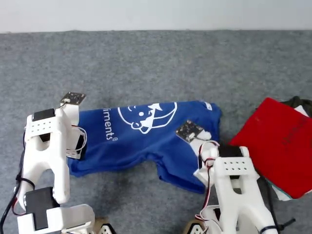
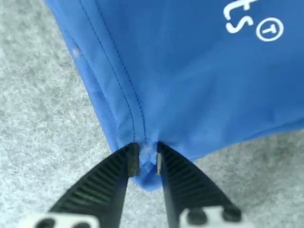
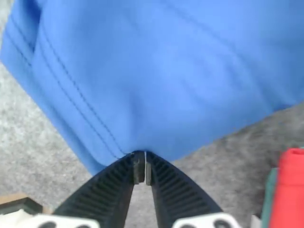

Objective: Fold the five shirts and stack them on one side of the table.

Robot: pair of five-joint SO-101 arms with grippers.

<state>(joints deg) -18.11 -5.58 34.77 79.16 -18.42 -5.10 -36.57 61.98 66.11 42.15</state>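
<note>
On the grey desk [image 1: 146, 58] a blue shirt [image 1: 141, 134] is lying crosswise between the two arms, with its white print facing up. Its near edge is not lying straight but is curving inward in the middle, so the cloth is looking a little rumpled there.

The left claw [image 2: 145, 161] is closing almost fully on the left near corner of the shirt, and its tips are pinching the stitched hem just where the seams are meeting. The right claw [image 3: 141, 166] is standing at the right near edge with its jaws nearly together. It is at the blue border, but it is not holding any cloth yet.

I am judging that both claws are taking the same near edge so that the cloth can rise evenly and be carried over toward the far side for a fold. Holding only one corner would let the other side drag. The small bite on the right may be risking a slip.

At the right side a red folded shirt [image 1: 278, 146] is resting on top of other cloth, whose edges are showing under it. This is probably serving as the stack. The blue shirt's right end is lying just beside it.
</note>
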